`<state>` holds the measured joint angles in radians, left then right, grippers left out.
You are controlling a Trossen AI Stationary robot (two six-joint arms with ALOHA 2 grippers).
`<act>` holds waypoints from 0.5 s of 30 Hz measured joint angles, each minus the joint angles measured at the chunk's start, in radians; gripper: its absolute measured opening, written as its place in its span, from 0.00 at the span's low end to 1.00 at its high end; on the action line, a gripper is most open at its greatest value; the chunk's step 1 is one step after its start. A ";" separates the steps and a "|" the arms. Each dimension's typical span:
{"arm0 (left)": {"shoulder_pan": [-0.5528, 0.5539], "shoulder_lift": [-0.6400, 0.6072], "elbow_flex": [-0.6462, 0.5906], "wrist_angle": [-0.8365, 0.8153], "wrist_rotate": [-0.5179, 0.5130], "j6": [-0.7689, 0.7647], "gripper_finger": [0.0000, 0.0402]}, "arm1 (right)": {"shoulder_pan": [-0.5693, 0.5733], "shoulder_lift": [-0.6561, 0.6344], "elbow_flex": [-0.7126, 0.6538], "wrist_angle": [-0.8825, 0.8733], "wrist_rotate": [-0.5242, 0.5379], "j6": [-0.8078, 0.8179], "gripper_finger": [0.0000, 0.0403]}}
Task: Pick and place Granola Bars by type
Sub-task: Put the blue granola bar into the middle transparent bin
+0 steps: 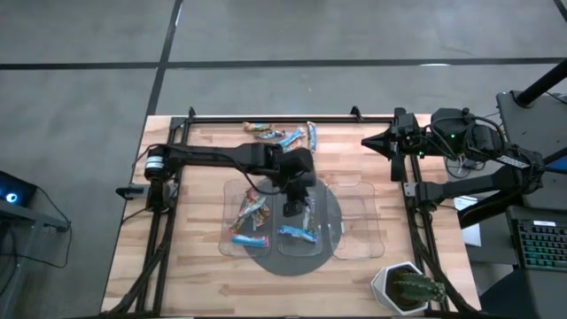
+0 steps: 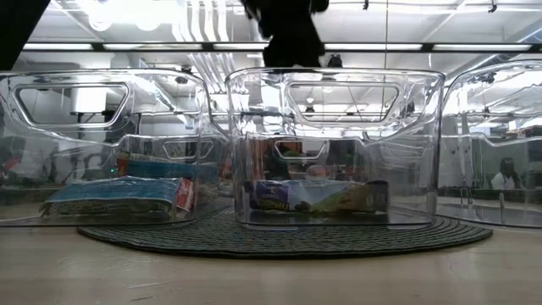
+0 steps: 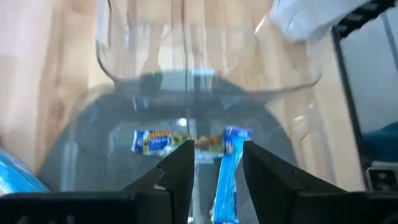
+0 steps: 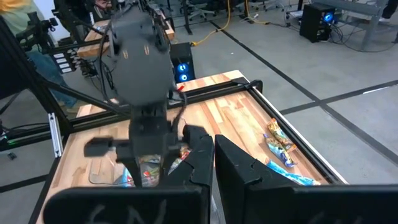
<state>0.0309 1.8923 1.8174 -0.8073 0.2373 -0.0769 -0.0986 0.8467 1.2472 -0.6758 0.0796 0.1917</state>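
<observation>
Three clear trays stand side by side on a dark round mat. The left tray holds several orange-brown and red bars and a blue one. A blue bar and a multicoloured one lie flat on the bottom of the middle tray; one shows below the gap between my fingers, the other lies crosswise beyond. My left gripper hangs open above this tray, touching nothing. More bars lie at the table's far edge. My right gripper waits shut at the far right.
The right tray shows no bars in it. A potted cactus stands at the near right corner. Black frame rails run along the left, right and far sides of the wooden table.
</observation>
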 joint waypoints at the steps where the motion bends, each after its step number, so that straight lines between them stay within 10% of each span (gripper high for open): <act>1: 0.003 0.000 0.026 -0.014 -0.001 0.000 0.29 | 0.000 0.000 0.000 0.000 0.000 0.000 0.02; 15: 0.023 -0.001 0.411 -0.222 -0.078 0.054 0.01 | -0.001 0.000 0.000 -0.001 0.000 -0.008 0.02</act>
<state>0.0536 1.8912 2.2289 -1.0298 0.1593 -0.0225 -0.0994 0.8467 1.2472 -0.6765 0.0799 0.1840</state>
